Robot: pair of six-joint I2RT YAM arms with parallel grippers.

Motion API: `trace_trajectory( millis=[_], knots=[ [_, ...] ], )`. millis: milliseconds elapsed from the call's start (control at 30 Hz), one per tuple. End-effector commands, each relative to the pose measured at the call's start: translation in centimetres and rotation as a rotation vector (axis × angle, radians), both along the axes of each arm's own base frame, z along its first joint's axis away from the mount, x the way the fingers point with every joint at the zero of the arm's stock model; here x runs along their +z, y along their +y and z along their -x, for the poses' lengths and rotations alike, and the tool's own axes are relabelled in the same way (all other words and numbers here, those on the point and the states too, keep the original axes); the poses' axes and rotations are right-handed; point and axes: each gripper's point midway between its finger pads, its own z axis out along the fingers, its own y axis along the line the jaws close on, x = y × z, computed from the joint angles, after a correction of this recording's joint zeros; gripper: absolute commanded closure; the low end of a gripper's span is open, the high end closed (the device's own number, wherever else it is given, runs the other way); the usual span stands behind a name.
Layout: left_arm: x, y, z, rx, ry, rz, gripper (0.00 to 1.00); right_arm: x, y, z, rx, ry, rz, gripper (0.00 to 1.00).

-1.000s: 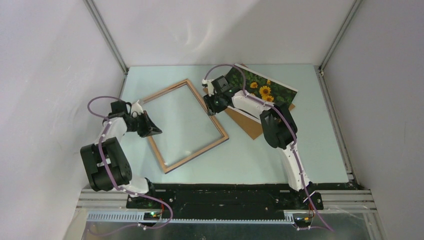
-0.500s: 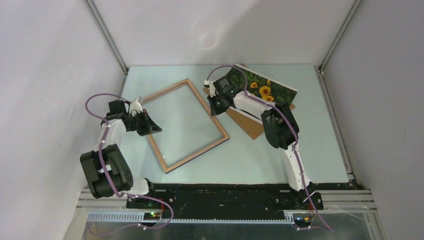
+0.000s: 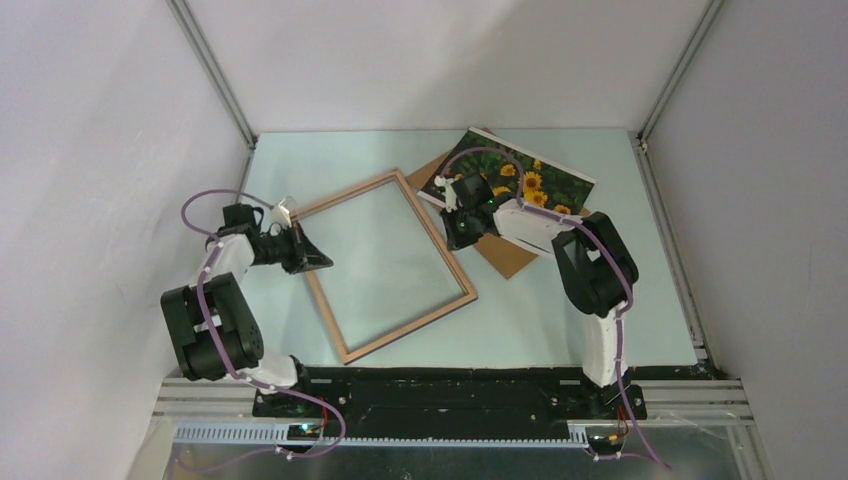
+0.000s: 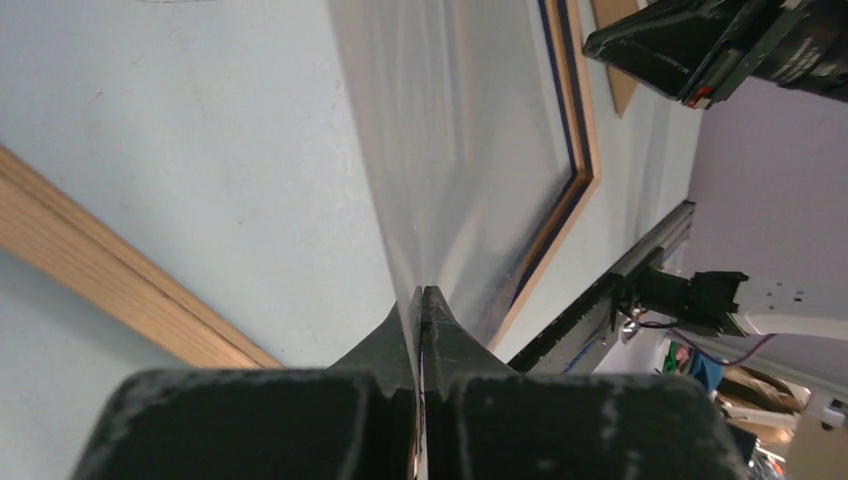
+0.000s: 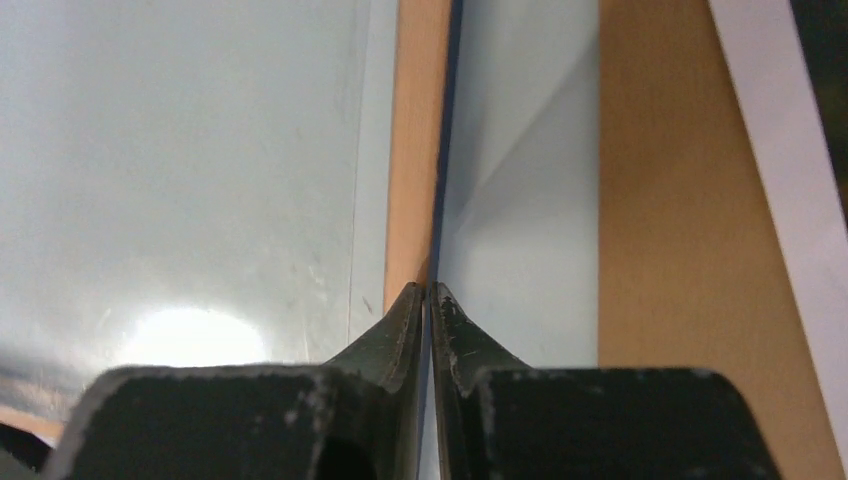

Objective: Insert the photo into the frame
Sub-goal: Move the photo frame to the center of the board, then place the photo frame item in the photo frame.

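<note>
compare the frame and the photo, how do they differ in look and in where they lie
The frame is a thin light wood outline round a clear pane, with the table showing through; the photo is a solid print of yellow sunflowers on dark green. The frame lies mid-table; the photo lies toward the back, just right of centre, over the brown backing board. Both are large rectangles, askew to the table's edges.

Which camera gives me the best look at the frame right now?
The top external view: nearly the whole frame shows there, with all four rails lying flat on the table. The left wrist view shows only stretches of three rails; the right wrist view shows one wooden rail close up.
</note>
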Motion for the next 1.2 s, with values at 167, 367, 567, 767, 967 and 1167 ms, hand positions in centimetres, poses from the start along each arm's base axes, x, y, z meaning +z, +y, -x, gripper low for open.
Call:
trace_trajectory(
  millis=[167, 367, 567, 767, 967, 1167],
  knots=[
    [1.0, -2.6, -0.5, -0.121, -0.047, 0.110, 1.00, 0.2, -2.1, 3.5, -0.130, 0.048, -0.054, 1.00],
    [0.1, -3.1, -0.5, -0.096, 0.032, 0.165, 1.00, 0.9, -1.2, 3.6, -0.156, 0.044, -0.101, 0.99],
    [0.2, -3.0, -0.6, -0.067, 0.063, 0.188, 1.00, 1.3, -1.3, 3.6, -0.144, 0.035, -0.106, 0.88],
    [1.3, -2.5, -1.1, -0.037, 0.050, 0.228, 1.00, 2.2, -1.3, 3.3, -0.100, 0.000, -0.118, 0.70],
    [2.5, -2.7, -1.0, -0.020, 0.061, 0.294, 1.00, 2.9, -1.3, 2.6, -0.069, -0.040, -0.133, 0.60],
    [2.8, -3.0, -0.5, -0.011, 0.076, 0.322, 1.00, 3.0, -1.5, 2.2, -0.062, -0.050, -0.141, 0.58]
  ],
)
